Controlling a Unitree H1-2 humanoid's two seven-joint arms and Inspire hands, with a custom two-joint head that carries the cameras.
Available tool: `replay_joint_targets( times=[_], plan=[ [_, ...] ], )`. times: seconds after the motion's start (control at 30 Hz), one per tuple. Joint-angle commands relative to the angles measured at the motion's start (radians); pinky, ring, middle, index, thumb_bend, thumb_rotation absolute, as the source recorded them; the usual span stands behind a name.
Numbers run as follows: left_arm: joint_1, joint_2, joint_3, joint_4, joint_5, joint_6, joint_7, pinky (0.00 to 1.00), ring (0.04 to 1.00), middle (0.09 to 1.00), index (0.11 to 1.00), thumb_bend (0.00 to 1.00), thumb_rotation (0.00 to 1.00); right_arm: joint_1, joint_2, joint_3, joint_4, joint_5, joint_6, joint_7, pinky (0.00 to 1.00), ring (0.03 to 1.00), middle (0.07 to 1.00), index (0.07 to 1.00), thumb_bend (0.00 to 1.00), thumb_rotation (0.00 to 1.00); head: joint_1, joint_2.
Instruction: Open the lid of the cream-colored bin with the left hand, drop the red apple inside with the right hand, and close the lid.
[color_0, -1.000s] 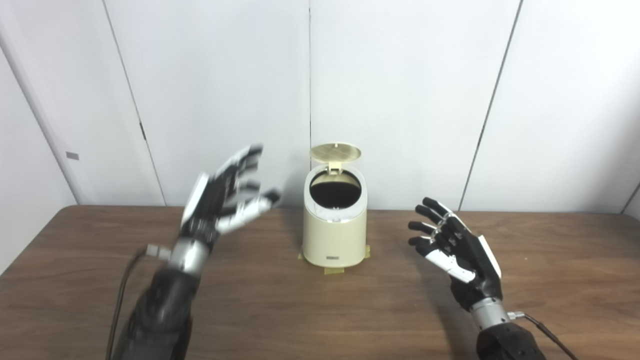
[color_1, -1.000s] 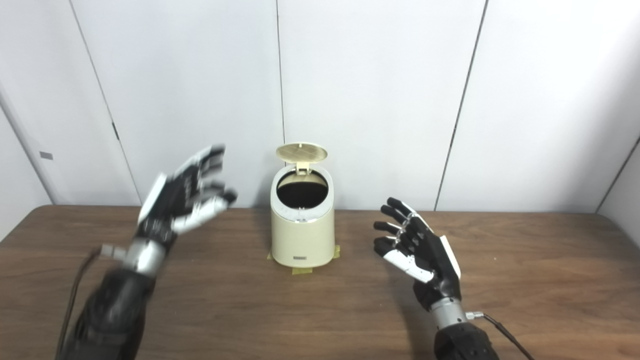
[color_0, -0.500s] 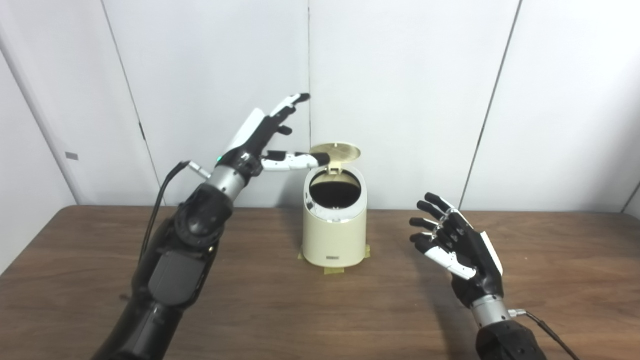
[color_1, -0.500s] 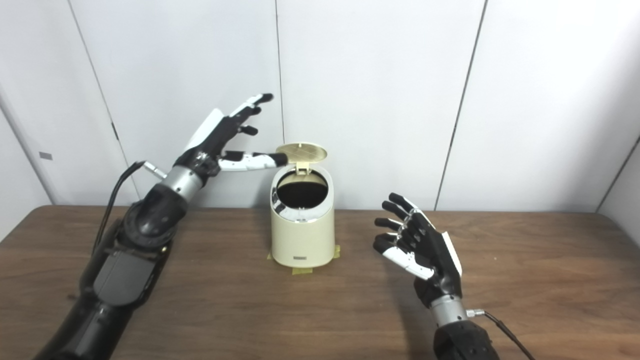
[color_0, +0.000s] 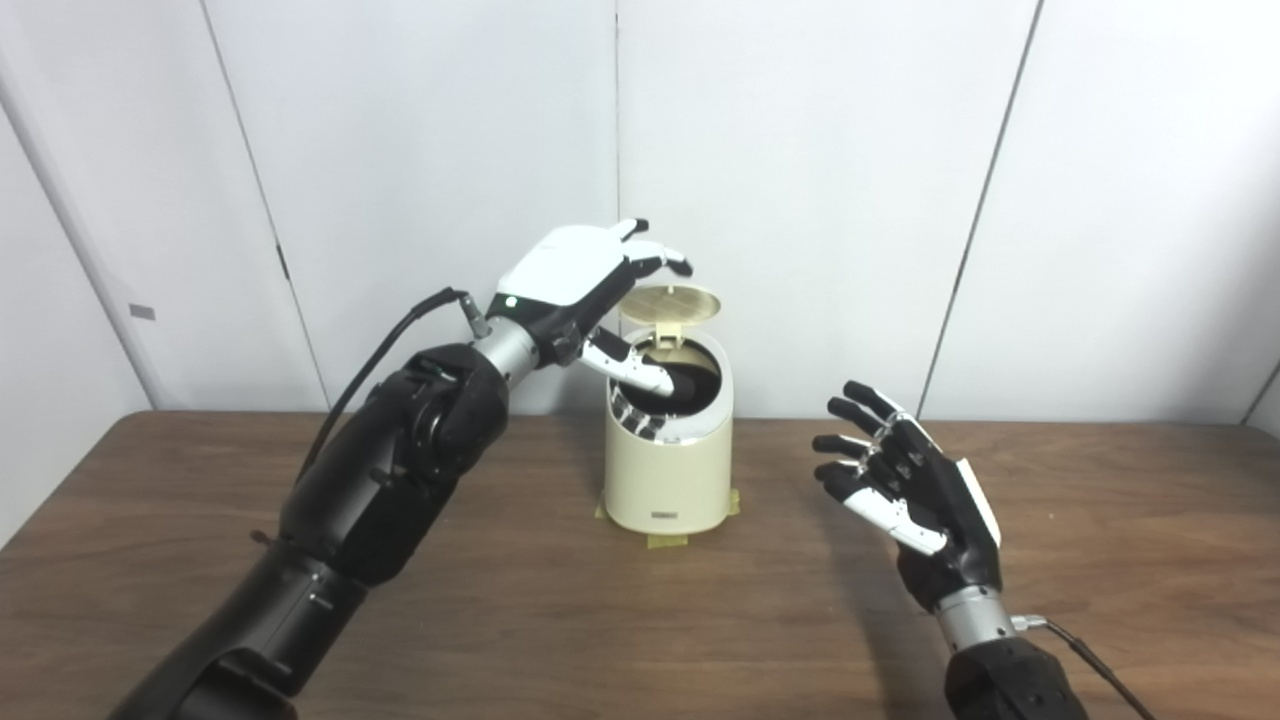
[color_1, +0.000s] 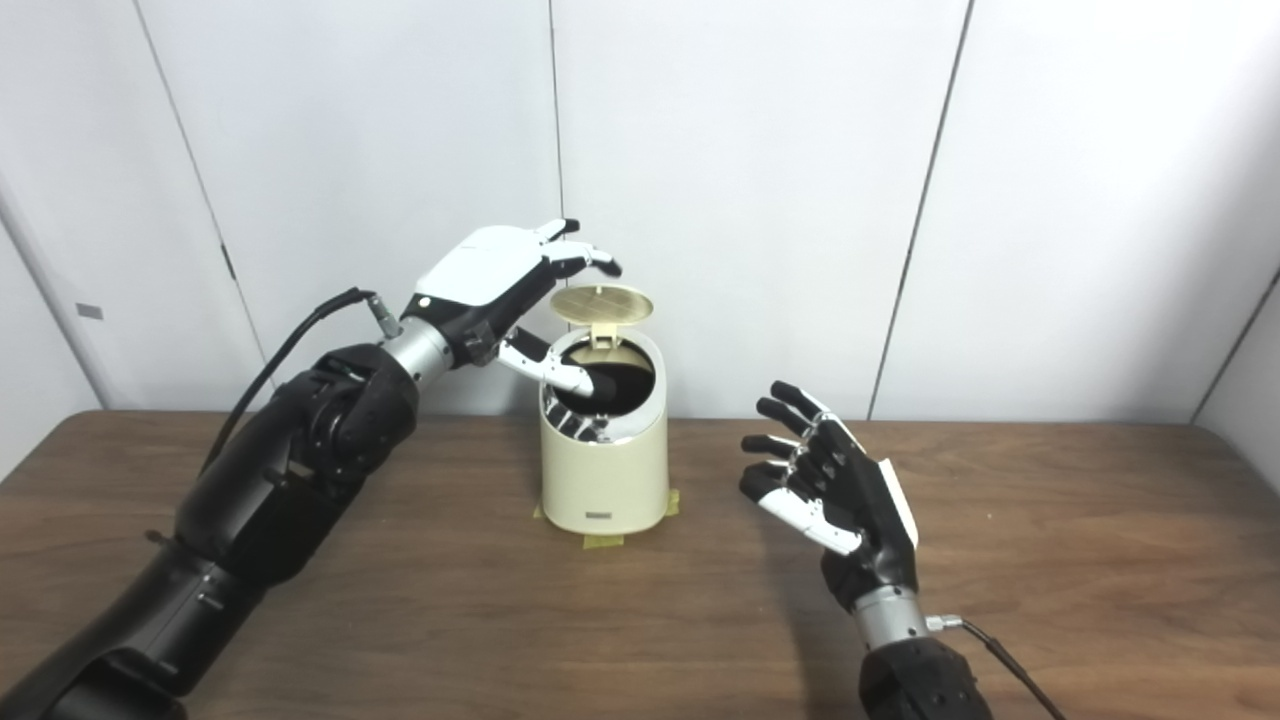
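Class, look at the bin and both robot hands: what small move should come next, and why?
Probably the left robot hand should press its fingers down on the raised lid to swing it shut. The bin stands open, the hand is arched over the lid's edge, no apple is in view, and the right robot hand waits open and empty.

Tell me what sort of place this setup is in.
Probably a lab or test room, not a home: a bare wooden table against plain white wall panels, and a cream-colored bin fixed at its base with tape.
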Motion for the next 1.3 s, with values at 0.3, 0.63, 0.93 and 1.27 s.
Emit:
replay_joint_targets(
  times=[0.3, 0.63, 0.93, 1.27],
  plan=[
    [-0.026, 0.043, 0.013, -0.121, 0.045, -0.015, -0.087, 1.0, 0.99, 0.789, 0.764, 0.99, 0.54, -0.034, 0.01, 0.012, -0.049, -0.045, -0.003, -0.032, 0.55, 0.641, 0.788, 0.78, 0.93, 0.34, -0.002, 0.009],
    [0.01, 0.048, 0.036, -0.184, 0.036, -0.002, -0.149, 1.0, 0.988, 0.79, 0.774, 0.97, 0.51, -0.033, 0.014, 0.023, -0.063, -0.048, 0.012, -0.047, 0.55, 0.638, 0.788, 0.78, 0.91, 0.34, -0.008, 0.017],
    [0.053, 0.05, 0.039, -0.175, 0.045, -0.028, -0.143, 1.0, 0.967, 0.786, 0.775, 0.99, 0.54, -0.036, 0.018, 0.023, -0.066, -0.051, 0.015, -0.05, 0.54, 0.625, 0.783, 0.78, 0.91, 0.33, -0.014, 0.025],
    [0.098, 0.04, 0.034, -0.13, 0.044, -0.047, -0.128, 1.0, 0.956, 0.778, 0.772, 0.97, 0.5, -0.034, 0.023, 0.023, -0.081, -0.059, 0.019, -0.055, 0.53, 0.619, 0.78, 0.78, 0.91, 0.33, -0.022, 0.033]
  ],
)
